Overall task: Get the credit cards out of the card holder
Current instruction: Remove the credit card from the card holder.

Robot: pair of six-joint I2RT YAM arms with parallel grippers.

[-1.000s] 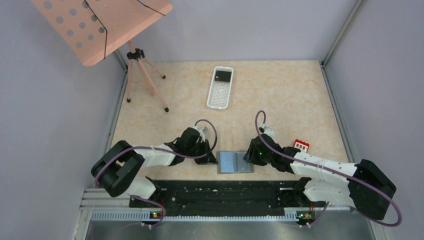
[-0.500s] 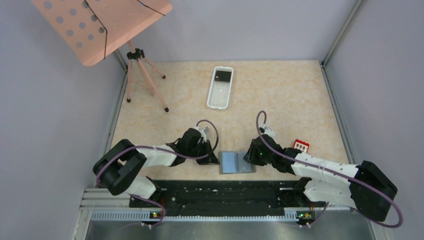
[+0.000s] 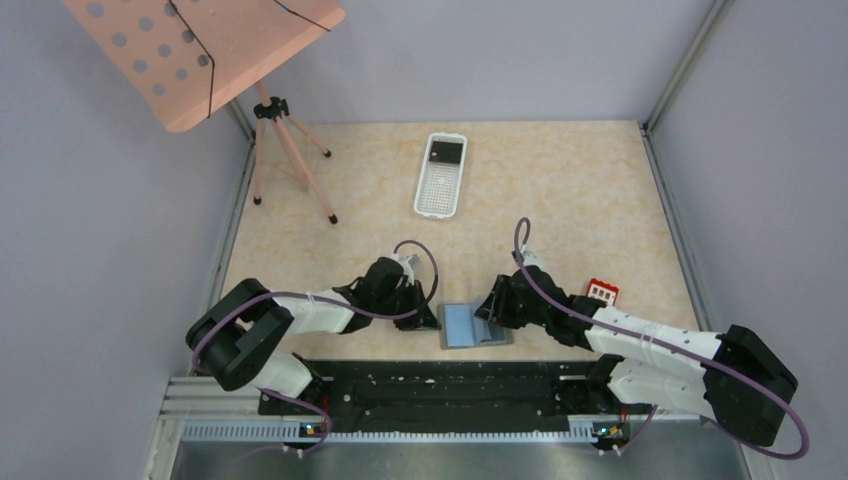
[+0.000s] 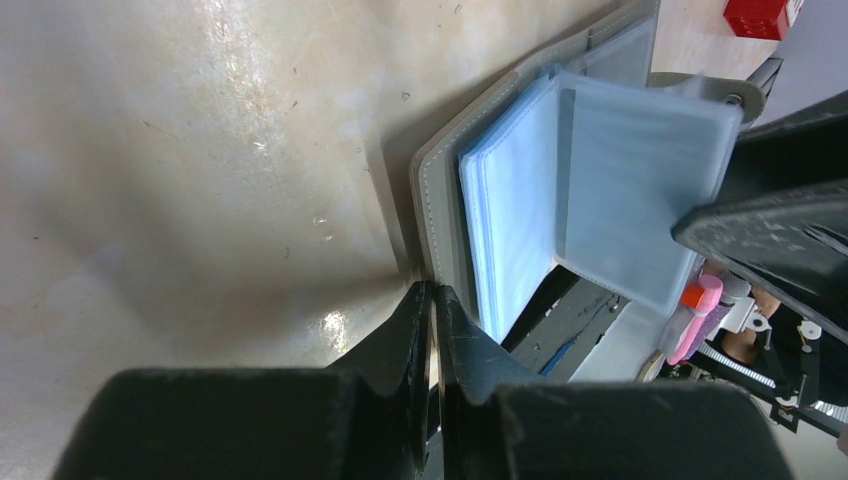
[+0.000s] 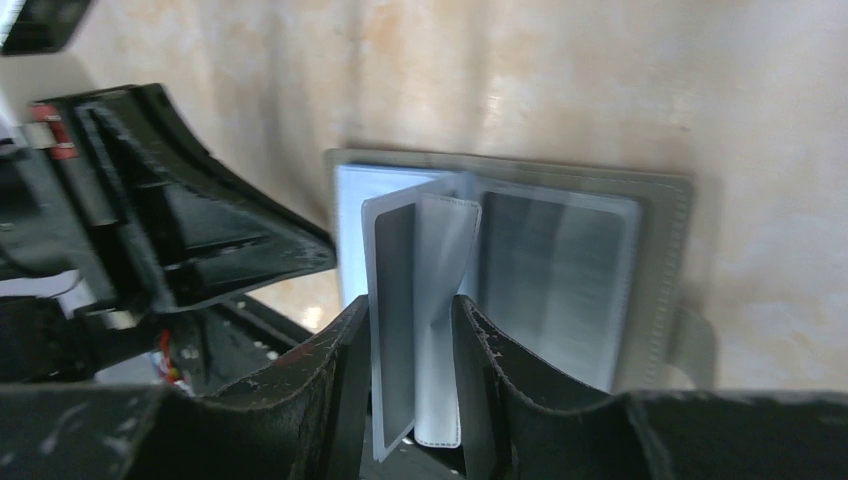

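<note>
The grey card holder [image 3: 461, 338] lies open near the table's front edge, blue-grey pockets up [image 4: 515, 220] [image 5: 560, 260]. My left gripper [image 3: 427, 319] [image 4: 433, 292] is shut, its tips pinching the left edge of the grey cover [image 4: 440, 200]. Above the holder's right half, my right gripper [image 3: 490, 312] [image 5: 412, 312] is part open around clear pocket leaves [image 5: 425, 260] lifted upright from the centre fold; whether a card sits inside them I cannot tell. A small red box with white squares [image 3: 602, 291] [image 4: 757, 15] lies on the table to the right.
A white perforated basket [image 3: 440, 190] with a dark item [image 3: 446, 153] stands at the back centre. A pink stand on a tripod [image 3: 290, 150] occupies the back left. A black rail [image 3: 440, 395] runs just in front of the holder. Grey walls enclose the table.
My right gripper has risen a little over the holder, raising the pocket leaves upright. The left gripper stays put.
</note>
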